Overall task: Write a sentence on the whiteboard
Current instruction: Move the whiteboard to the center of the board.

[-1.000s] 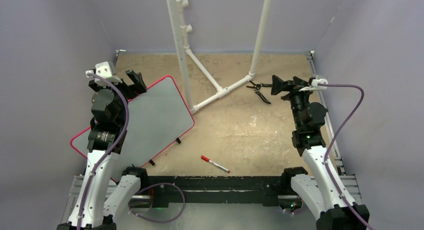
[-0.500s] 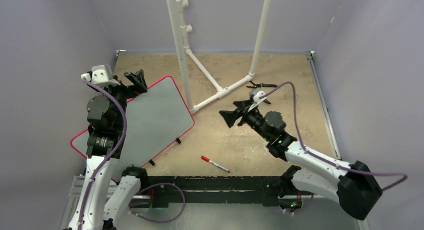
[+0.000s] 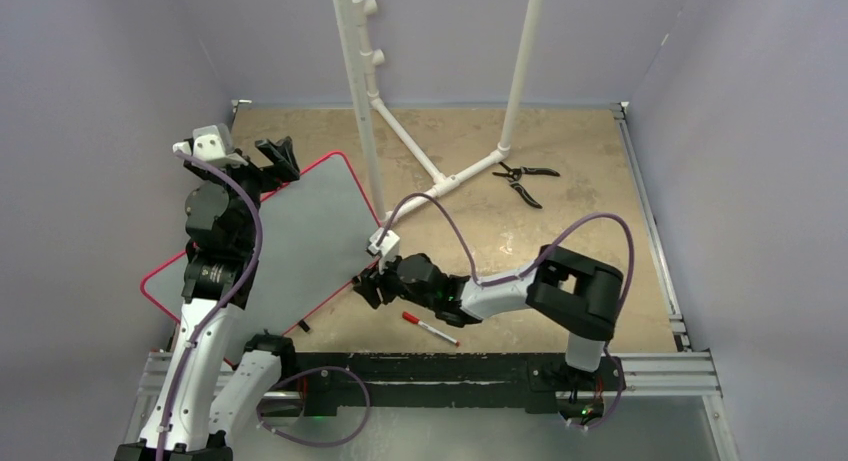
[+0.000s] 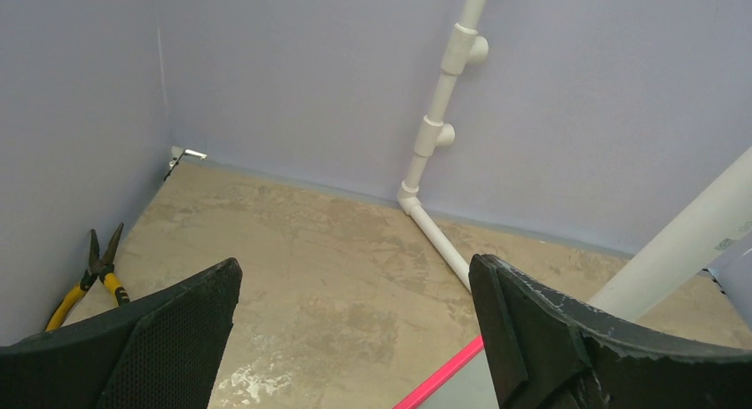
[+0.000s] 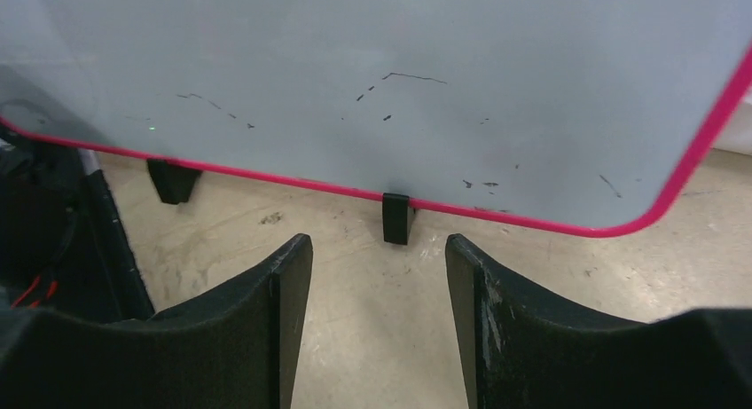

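The whiteboard (image 3: 300, 236), grey-white with a red rim, lies tilted at the left of the table on small black feet. No red sentence shows on it; only faint dark specks show in the right wrist view (image 5: 355, 81). My left gripper (image 3: 278, 159) is open and empty over the board's far corner, whose red rim (image 4: 439, 381) shows between its fingers. My right gripper (image 3: 366, 287) is open and empty, low on the table, facing the board's right edge and a black foot (image 5: 396, 218). A red marker (image 3: 430, 328) lies on the table just in front of the right arm.
A white PVC pipe frame (image 3: 440, 181) stands at the back centre, its foot close to the board's right corner. Black pliers (image 3: 525, 179) lie at the back right. Yellow-handled pliers (image 4: 93, 276) lie by the left wall. Purple walls close in the table.
My right arm has swung from the far right of the table across and down to the board's right edge, near the marker. The left gripper shifted only slightly over the board's far corner.
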Robot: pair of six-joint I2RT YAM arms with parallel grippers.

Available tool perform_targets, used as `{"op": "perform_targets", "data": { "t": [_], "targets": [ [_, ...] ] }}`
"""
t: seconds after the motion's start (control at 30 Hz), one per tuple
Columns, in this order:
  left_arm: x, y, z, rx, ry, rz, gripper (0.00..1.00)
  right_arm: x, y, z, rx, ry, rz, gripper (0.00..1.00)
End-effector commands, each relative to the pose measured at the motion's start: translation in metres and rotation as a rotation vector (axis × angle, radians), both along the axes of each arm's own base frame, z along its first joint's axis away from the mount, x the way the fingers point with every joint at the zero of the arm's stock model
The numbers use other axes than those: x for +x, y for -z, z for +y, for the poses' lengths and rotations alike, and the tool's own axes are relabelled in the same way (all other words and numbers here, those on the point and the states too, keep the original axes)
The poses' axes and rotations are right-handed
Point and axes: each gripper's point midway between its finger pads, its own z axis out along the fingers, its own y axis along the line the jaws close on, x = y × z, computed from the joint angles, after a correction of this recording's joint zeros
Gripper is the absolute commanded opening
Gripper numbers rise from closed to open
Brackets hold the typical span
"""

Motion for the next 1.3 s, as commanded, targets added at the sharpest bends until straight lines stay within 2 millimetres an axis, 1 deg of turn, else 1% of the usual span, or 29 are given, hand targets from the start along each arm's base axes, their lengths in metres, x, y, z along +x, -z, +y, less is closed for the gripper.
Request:
{"op": "perform_targets", "data": {
  "t": [0.0, 0.07, 0.13, 0.3, 0.43, 0.53, 0.6, 0.73, 0.83, 0.93, 1.1, 1.27],
  "targets": [
    [-0.003, -0.016, 0.006, 0.006, -0.025, -0.061, 0.99, 0.012, 0.009, 0.018, -0.034, 0.067, -0.019, 0.58],
    [-0.004, -0.016, 0.007, 0.005, -0.029, -0.060, 0.99, 0.011, 0.019, 0.022, -0.060, 0.075, -0.007, 0.55],
    [-0.005, -0.016, 0.007, 0.005, -0.031, -0.061, 0.99, 0.007, 0.028, 0.024, -0.082, 0.083, 0.008, 0.54],
    [-0.007, -0.018, 0.007, 0.002, -0.031, -0.068, 0.99, 0.000, 0.044, 0.032, -0.113, 0.074, 0.023, 0.52],
    [-0.009, -0.019, 0.008, 0.001, -0.035, -0.073, 0.99, 0.004, 0.050, 0.039, -0.124, 0.097, 0.020, 0.49],
    [-0.010, -0.020, 0.009, 0.001, -0.037, -0.076, 0.99, 0.011, 0.055, 0.038, -0.134, 0.142, 0.015, 0.46],
    [-0.010, -0.020, 0.009, -0.001, -0.039, -0.079, 0.99, 0.016, 0.059, 0.037, -0.145, 0.174, 0.015, 0.41],
    [-0.011, -0.020, 0.010, -0.001, -0.043, -0.078, 0.99, 0.019, 0.068, 0.029, -0.176, 0.219, 0.030, 0.24],
    [-0.011, -0.021, 0.010, 0.000, -0.043, -0.081, 0.99, 0.017, 0.067, 0.023, -0.186, 0.222, 0.030, 0.11],
    [-0.013, -0.023, 0.011, 0.000, -0.050, -0.087, 0.99, 0.010, 0.069, 0.016, -0.212, 0.211, 0.026, 0.00],
    [-0.019, -0.029, 0.012, -0.004, -0.053, -0.106, 0.99, -0.007, 0.077, 0.000, -0.277, 0.214, 0.047, 0.00],
    [-0.024, -0.037, 0.011, -0.014, -0.044, -0.125, 0.99, -0.017, 0.081, -0.025, -0.309, 0.235, 0.091, 0.00]
  ]
}}
